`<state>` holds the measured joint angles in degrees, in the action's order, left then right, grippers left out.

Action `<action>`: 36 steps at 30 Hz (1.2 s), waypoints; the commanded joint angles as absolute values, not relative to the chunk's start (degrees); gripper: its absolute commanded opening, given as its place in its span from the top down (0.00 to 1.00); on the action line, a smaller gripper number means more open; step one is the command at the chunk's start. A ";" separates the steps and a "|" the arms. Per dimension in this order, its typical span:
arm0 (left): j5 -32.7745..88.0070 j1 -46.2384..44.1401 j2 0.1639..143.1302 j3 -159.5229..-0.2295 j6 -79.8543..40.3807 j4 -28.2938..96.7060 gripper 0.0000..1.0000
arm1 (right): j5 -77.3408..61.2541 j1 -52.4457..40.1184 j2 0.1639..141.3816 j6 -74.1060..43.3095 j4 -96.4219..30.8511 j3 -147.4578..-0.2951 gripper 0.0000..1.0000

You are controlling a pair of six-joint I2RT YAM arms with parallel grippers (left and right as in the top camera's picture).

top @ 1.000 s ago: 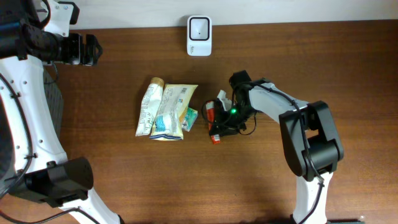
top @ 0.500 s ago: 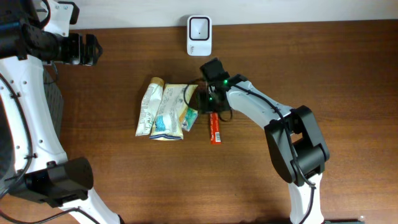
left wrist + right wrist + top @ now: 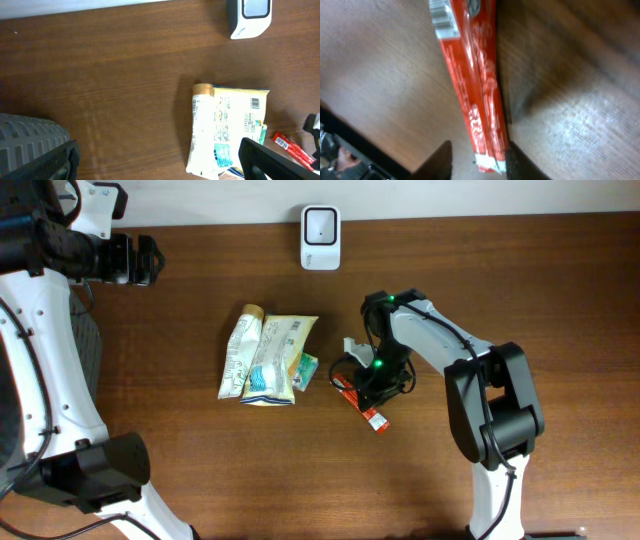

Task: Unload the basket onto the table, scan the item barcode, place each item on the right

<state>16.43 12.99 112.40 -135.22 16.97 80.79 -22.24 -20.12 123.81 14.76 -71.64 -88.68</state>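
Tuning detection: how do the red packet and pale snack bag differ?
The red packet is slim; the pale snack bag is much wider. The red packet lies diagonally at the right gripper; the pale snack bag lies apart from it. Both lie on the table.

Overhead: bright, even room light; table (image 3: pixel 560 300) sharp, snack packets (image 3: pixel 265 360) throw only faint shadows. Left wrist: clear, soft sheen across wood grain. Right wrist: dim, very close, soft focus; red wrapper (image 3: pixel 475 100) blurred, dark shadow along its right side, pale glare lower right
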 commanded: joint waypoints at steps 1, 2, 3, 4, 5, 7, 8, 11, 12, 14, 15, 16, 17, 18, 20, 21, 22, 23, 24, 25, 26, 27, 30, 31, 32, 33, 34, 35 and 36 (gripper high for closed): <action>16.49 13.45 111.42 -135.52 17.67 80.68 0.01 | -23.57 -19.05 124.22 19.51 -71.18 -86.74 0.53; 16.49 13.45 111.42 -135.52 17.67 80.68 0.01 | -23.59 -19.05 124.22 18.87 -69.60 -84.01 0.53; 16.49 13.45 111.42 -135.52 17.67 80.68 0.01 | -23.57 -19.05 124.22 17.26 -67.68 -81.19 0.53; 16.49 13.45 111.42 -135.52 17.67 80.68 0.01 | -23.57 -19.05 124.22 16.62 -66.46 -79.46 0.54; 16.49 13.45 111.42 -135.52 17.67 80.68 0.01 | -23.33 -19.05 124.22 15.79 -64.49 -77.41 0.57; 16.47 13.45 111.42 -135.52 17.67 80.68 0.01 | -23.29 -19.05 124.22 15.38 -62.89 -76.07 0.67; 16.49 13.45 111.42 -135.52 17.67 80.68 0.01 | -19.99 -19.16 124.22 9.63 -61.12 -75.11 0.71; 16.47 13.45 111.42 -135.52 17.67 80.71 0.01 | -15.57 -22.94 124.22 2.15 -58.50 -74.08 0.73; 16.49 13.45 111.42 -135.52 17.67 80.68 0.01 | -11.66 -24.60 124.22 -1.83 -58.15 -74.08 0.73; 16.49 13.45 111.42 -135.52 17.67 80.68 0.01 | -4.32 -28.45 124.22 -9.10 -58.70 -74.08 0.72; 16.47 13.45 111.42 -135.52 17.67 80.68 0.01 | -2.79 -29.32 124.22 -10.07 -58.92 -74.02 0.69; 16.49 13.45 111.42 -135.52 17.67 80.68 0.01 | -2.46 -30.06 124.22 -10.20 -58.92 -73.84 0.64; 16.49 13.45 111.42 -135.52 17.69 80.68 0.01 | -2.44 -29.98 124.25 -11.05 -58.67 -73.36 0.69; 16.49 13.45 111.42 -135.52 17.67 80.68 0.01 | -2.52 -29.93 124.22 -11.07 -58.19 -72.66 0.87; 16.49 13.45 111.42 -135.52 17.67 80.68 0.01 | -2.50 -29.93 124.22 -11.07 -57.78 -71.72 0.96; 16.47 13.45 111.42 -135.52 17.67 80.68 0.01 | -2.48 -29.87 124.22 -11.07 -57.78 -71.79 0.96; 16.47 13.45 111.42 -135.52 17.67 80.68 0.01 | -2.50 -29.47 124.20 -11.29 -57.82 -72.10 0.96; 16.49 13.45 111.42 -135.52 17.69 80.68 0.01 | -2.48 -28.75 123.72 -11.49 -58.17 -72.60 0.96; 16.49 13.45 111.42 -135.52 17.67 80.68 0.01 | -2.48 -27.38 121.56 -11.49 -59.02 -74.15 0.96; 16.49 13.45 111.42 -135.52 17.67 80.68 0.01 | -2.48 -26.13 116.49 -11.44 -59.33 -76.86 0.96; 16.47 13.45 111.42 -135.52 17.67 80.68 0.01 | -2.42 -25.96 112.66 -10.74 -59.16 -78.67 0.96; 16.49 13.45 111.42 -135.52 17.67 80.68 0.01 | -2.26 -25.98 106.76 -8.67 -58.65 -80.84 0.96; 16.49 13.45 111.42 -135.52 17.67 80.68 0.01 | -1.23 -25.96 94.02 -5.96 -56.42 -82.89 0.96; 16.47 13.45 111.42 -135.52 17.69 80.68 0.01 | -0.89 -25.96 90.26 -5.96 -55.61 -82.89 0.96; 16.49 13.45 111.42 -135.52 17.69 80.68 0.01 | -0.78 -25.96 88.36 -5.96 -55.20 -82.89 0.96; 16.49 13.45 111.42 -135.52 17.67 80.68 0.01 | -0.78 -25.96 87.13 -5.96 -55.13 -82.89 0.96; 16.47 13.45 111.42 -135.52 17.67 80.68 0.01 | -0.78 -25.96 86.83 -5.96 -55.24 -82.89 0.96; 16.49 13.45 111.42 -135.52 17.67 80.68 0.01 | -0.71 -25.96 86.85 -5.98 -55.40 -82.89 0.96; 16.49 13.45 111.42 -135.52 17.67 80.68 0.01 | 0.43 -25.96 87.18 -6.07 -55.53 -82.89 0.96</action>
<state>16.43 12.99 112.40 -135.22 16.97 80.79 -1.67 -25.80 87.79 -6.07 -55.31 -82.72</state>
